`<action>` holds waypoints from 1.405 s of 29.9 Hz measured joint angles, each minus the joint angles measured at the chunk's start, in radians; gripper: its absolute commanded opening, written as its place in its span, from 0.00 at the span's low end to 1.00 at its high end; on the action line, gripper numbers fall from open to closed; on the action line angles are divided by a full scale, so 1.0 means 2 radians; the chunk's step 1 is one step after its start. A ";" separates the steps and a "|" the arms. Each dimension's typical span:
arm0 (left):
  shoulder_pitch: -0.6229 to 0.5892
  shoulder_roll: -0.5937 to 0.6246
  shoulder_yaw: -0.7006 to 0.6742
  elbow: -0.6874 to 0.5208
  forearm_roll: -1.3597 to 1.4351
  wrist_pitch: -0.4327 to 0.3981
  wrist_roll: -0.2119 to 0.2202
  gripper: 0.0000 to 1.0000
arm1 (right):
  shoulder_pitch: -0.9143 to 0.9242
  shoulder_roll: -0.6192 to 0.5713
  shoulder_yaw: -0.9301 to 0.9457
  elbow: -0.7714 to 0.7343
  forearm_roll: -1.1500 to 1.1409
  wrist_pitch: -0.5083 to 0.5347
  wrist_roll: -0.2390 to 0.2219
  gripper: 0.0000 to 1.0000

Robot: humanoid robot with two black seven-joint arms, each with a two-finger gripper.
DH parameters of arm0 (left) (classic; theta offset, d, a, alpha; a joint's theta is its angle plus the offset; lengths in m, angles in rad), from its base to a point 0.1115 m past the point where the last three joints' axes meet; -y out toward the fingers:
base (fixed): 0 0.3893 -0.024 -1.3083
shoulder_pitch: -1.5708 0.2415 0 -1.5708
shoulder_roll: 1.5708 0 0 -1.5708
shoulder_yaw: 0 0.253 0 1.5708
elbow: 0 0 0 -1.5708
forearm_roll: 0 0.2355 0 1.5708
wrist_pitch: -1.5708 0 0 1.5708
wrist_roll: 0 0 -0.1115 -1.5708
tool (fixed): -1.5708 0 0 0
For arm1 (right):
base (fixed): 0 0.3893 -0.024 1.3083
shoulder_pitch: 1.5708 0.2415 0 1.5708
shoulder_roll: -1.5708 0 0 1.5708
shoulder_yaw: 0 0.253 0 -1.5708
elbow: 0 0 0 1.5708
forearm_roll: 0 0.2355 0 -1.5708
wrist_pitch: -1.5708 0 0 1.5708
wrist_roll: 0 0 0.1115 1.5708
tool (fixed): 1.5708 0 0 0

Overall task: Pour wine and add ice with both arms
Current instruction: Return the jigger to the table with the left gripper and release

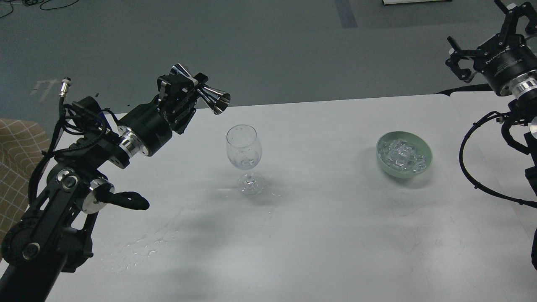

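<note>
My left gripper (pixel 184 94) is clamped across the narrow waist of a metal jigger (pixel 200 90), a double-cone measuring cup. I hold the jigger tipped on its side, with its open mouth facing right and slightly down. The gripper and jigger hang above the far left part of the white table (pixel 319 235).

The wine glass (pixel 244 160) stands upright on the table, below and just to the right of the jigger's mouth, apart from it. Whether the glass holds any liquid I cannot tell; droplets cling to its inner wall. Water droplets (pixel 144 249) lie on the table well below the left gripper, near my left arm (pixel 63 197).

My right gripper (pixel 476 56) is raised past the far right corner of the table, fingers spread wide, nothing between them. My right arm (pixel 509 71) carries a looping black cable (pixel 465 163).

The ice (pixel 402 156) sits heaped in a pale green bowl (pixel 423 144), below and to the left of the right gripper and well apart from it. The bowl rests on the table, well to the right of the wine glass
</note>
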 measured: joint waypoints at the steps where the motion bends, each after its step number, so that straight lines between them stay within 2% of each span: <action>1: 0.004 -0.006 -0.005 -0.002 -0.022 0.008 0.002 0.00 | 0.000 0.000 0.000 0.000 0.000 0.000 0.000 1.00; 5: 0.015 -0.015 -0.026 -0.008 -0.120 0.048 0.009 0.00 | 0.000 0.000 0.000 -0.002 0.000 0.000 0.000 1.00; 9: 0.024 -0.022 -0.061 -0.006 -0.205 0.065 0.012 0.00 | -0.001 0.000 0.000 -0.002 -0.001 0.000 0.000 1.00; 14: 0.050 -0.021 -0.111 0.042 -0.370 0.080 0.010 0.00 | -0.004 0.000 0.000 -0.002 -0.002 -0.002 0.000 1.00; 22: 0.059 -0.025 -0.179 0.161 -0.470 0.065 0.011 0.00 | -0.014 0.000 -0.003 -0.002 -0.003 -0.003 0.000 1.00; 31: 0.060 -0.053 -0.185 0.257 -0.502 0.061 -0.010 0.00 | -0.015 0.000 -0.010 -0.002 -0.010 -0.005 0.000 1.00; 38: 0.041 -0.060 -0.184 0.334 -0.510 0.017 -0.014 0.00 | -0.011 -0.001 -0.011 -0.002 -0.020 -0.007 -0.002 1.00; 42: 0.028 -0.061 -0.184 0.370 -0.516 0.010 -0.015 0.00 | -0.012 -0.010 -0.012 -0.002 -0.021 -0.007 -0.004 1.00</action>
